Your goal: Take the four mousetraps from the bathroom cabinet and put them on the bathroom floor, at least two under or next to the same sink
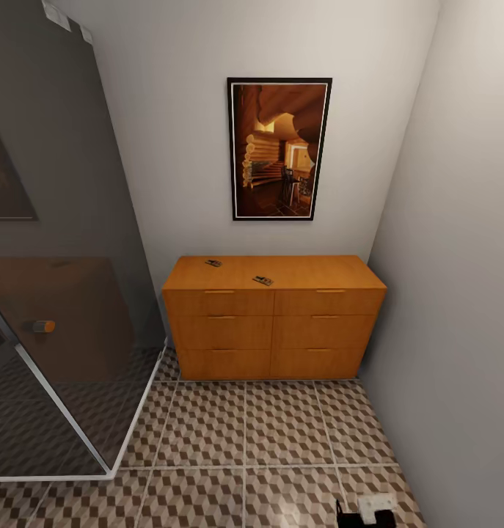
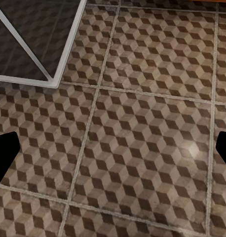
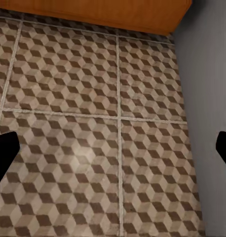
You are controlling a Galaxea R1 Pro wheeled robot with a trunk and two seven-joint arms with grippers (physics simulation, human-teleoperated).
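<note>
Against the far wall, under a dark-framed picture of a log interior point(image 1: 280, 149): the wide, low, orange-brown wooden cabinet point(image 1: 274, 330), six drawers in two columns, all closed, slim bar handles. On its flat top, two small flat tan wooden mousetraps with dark wire parts: one near the back left point(image 1: 213, 262), the other nearer the front edge, about mid-width point(image 1: 263, 280), well apart from each other. Too small to make out more detail on either.

In front of the cabinet, the bathroom floor of large square tiles printed with brown, tan and white cubes point(image 1: 281, 433), pale grout lines between. To the left, a smoked-glass shower enclosure with a white frame point(image 1: 68, 411), a small orange-tipped knob on the glass door. To the right, a plain grey wall point(image 1: 457, 279), meeting the cabinet's right end.

In the left wrist view, left gripper point(image 2: 113, 153) spread wide, black fingertips at opposite edges, nothing between them, tiled floor and the shower frame corner beneath. In the right wrist view, right gripper point(image 3: 113, 153) likewise wide apart and empty, over tiles, with the cabinet base and grey wall beyond.
</note>
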